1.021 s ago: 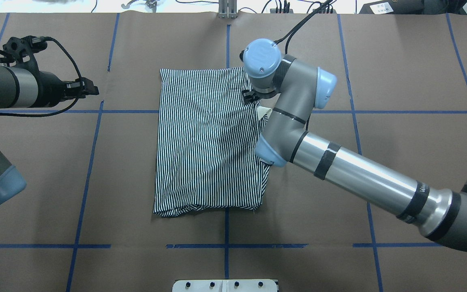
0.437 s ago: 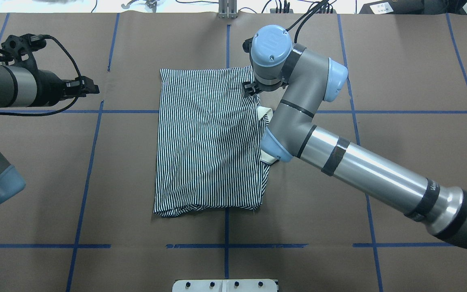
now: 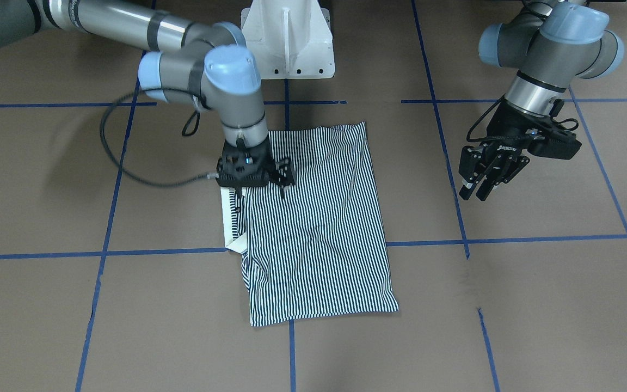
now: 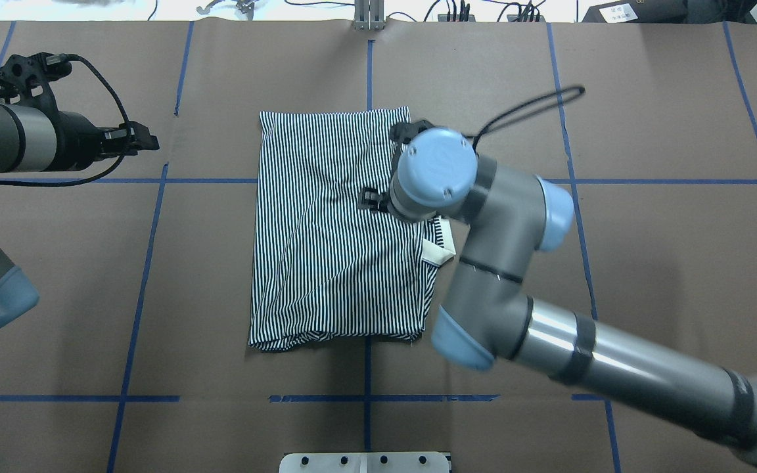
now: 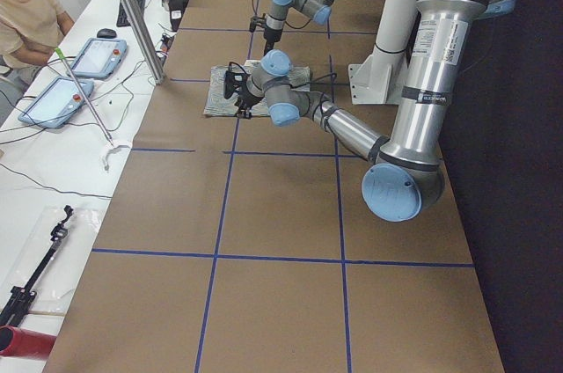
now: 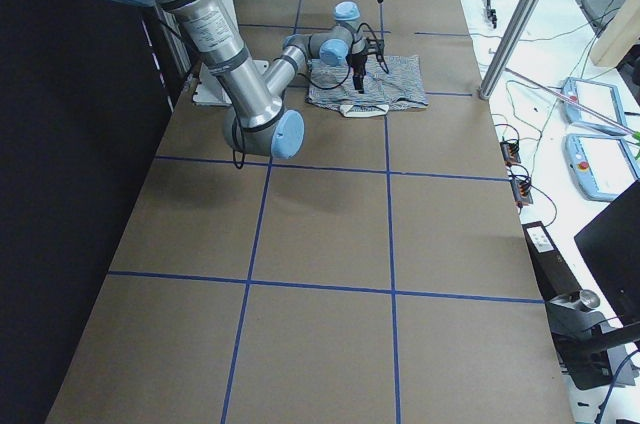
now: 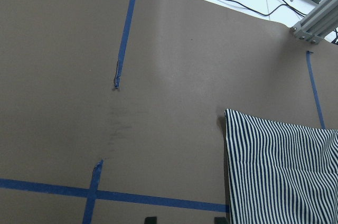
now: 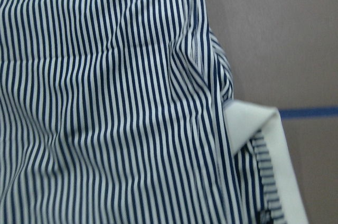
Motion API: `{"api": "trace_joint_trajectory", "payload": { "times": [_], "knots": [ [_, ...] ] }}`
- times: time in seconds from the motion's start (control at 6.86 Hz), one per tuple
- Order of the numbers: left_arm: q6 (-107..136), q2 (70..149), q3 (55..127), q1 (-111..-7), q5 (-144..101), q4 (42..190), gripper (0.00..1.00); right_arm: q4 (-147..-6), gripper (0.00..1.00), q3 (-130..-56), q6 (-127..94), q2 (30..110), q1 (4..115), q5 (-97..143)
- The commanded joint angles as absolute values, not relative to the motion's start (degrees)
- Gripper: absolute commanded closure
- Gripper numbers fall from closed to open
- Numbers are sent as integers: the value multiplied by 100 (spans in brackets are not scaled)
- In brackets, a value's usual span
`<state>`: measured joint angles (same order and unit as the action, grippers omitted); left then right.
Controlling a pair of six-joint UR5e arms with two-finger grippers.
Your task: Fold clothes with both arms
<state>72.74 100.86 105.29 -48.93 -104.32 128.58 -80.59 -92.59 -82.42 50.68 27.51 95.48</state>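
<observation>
arms (image 4: 615,368): grey metal; lt-blue jt caps; blk bands | grippers (image 3: 474,193): blk, 2-finger | cables (image 3: 102,130): blk

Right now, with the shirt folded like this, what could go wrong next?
The cream collar pokes out from the folded edge of the striped shirt; another fold may trap it crooked. The right hand is open and close to the cloth, so a sideways move might drag the layers. The left hand is off the shirt, so nothing pins it.
</observation>
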Motion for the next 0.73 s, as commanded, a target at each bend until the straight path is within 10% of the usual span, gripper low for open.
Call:
{"api": "trace_joint_trajectory", "payload": {
  "times": [0.0,0.58],
  "knots": [
    [7277,10090,10529,-4904,-10424,12858,53,-8103,17,-9992,-10328,5554,1718,8320],
    [7295,10142,10529,-4904,-10415,12858,53,-8121,21,-10134,-11285,5958,1327,8165]
  ]
}}
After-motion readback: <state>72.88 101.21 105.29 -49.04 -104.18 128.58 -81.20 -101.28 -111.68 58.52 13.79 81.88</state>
